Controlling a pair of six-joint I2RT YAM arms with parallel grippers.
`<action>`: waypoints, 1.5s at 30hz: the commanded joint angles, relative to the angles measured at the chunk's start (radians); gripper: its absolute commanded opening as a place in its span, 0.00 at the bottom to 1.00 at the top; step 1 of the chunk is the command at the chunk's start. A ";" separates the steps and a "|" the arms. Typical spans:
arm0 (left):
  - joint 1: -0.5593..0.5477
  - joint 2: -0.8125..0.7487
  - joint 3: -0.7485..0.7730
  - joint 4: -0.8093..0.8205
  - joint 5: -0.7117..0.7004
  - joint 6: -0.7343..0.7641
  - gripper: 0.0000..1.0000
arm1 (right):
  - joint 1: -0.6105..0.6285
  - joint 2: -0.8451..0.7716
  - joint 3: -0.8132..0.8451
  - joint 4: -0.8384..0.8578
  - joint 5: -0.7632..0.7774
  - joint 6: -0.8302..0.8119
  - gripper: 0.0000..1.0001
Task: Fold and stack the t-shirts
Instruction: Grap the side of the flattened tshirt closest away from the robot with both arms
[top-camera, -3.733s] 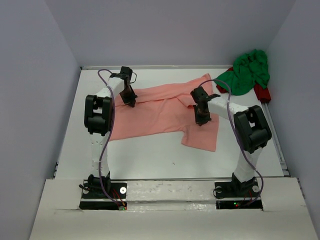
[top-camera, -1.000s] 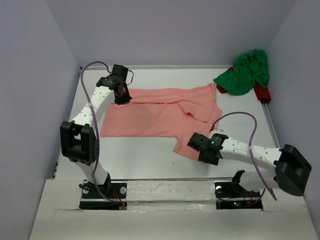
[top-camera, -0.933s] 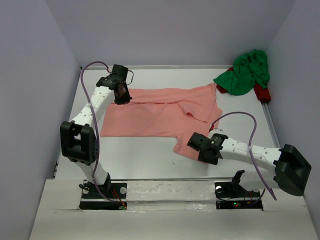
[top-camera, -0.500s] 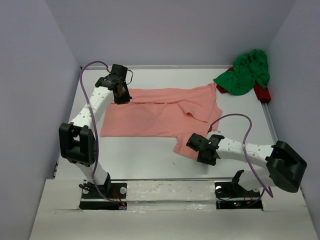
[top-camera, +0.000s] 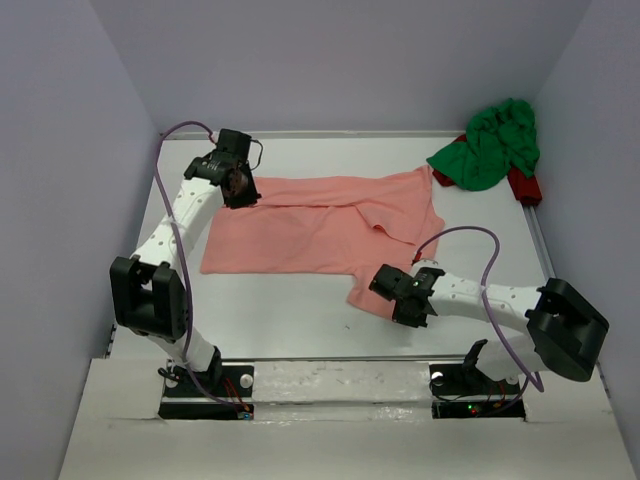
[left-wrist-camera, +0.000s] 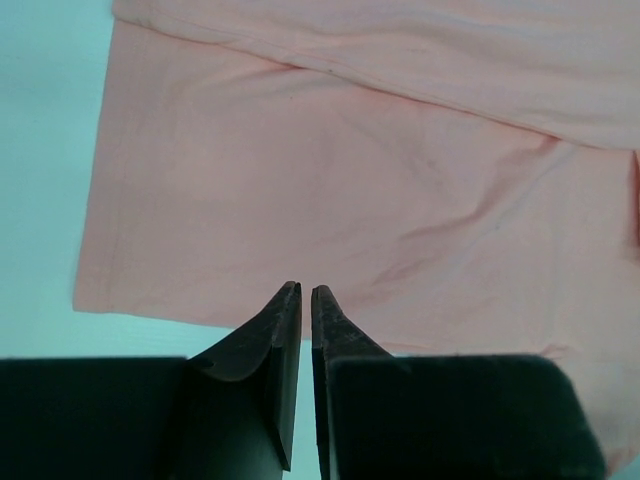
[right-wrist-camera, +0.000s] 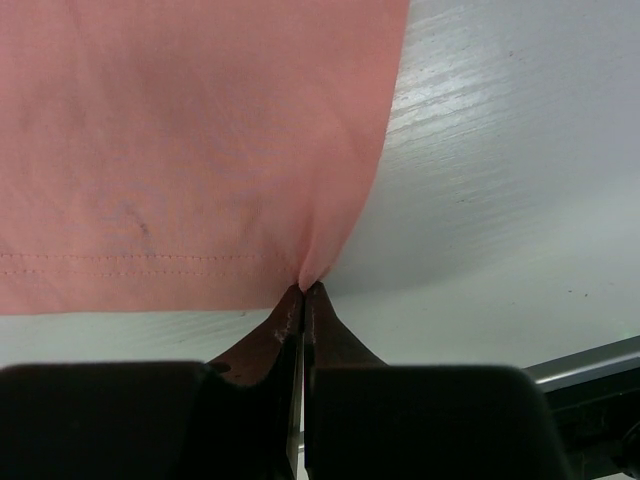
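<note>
The salmon pink t-shirt (top-camera: 310, 225) lies spread flat across the middle of the white table; it also shows in the left wrist view (left-wrist-camera: 350, 170) and the right wrist view (right-wrist-camera: 180, 130). My right gripper (top-camera: 397, 303) lies low at the shirt's near right corner, and its tips (right-wrist-camera: 303, 287) are shut on a pinch of that hem corner. My left gripper (top-camera: 243, 190) hovers over the shirt's far left corner, with its jaws (left-wrist-camera: 306, 293) nearly closed and nothing between them. The bright green t-shirt (top-camera: 490, 145) sits crumpled at the back right.
A red object (top-camera: 523, 187) lies partly under the green shirt by the right wall. Grey walls close in the table (top-camera: 280, 310) on three sides. A metal rail (right-wrist-camera: 590, 360) runs along the near edge.
Since 3.7 s ago the shirt has been pulled flat, and my right arm has dropped to its near corner. In the last second my right gripper crept left, and my left arm shifted slightly.
</note>
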 joint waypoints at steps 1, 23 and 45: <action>0.003 -0.055 -0.052 -0.038 -0.094 -0.011 0.18 | -0.003 0.010 0.002 -0.009 0.020 0.028 0.00; 0.093 -0.004 -0.356 -0.170 -0.340 -0.409 0.59 | 0.059 -0.103 0.002 0.046 0.059 -0.024 0.00; 0.263 0.011 -0.433 -0.070 -0.337 -0.317 0.48 | 0.059 -0.197 -0.044 0.019 0.057 -0.021 0.00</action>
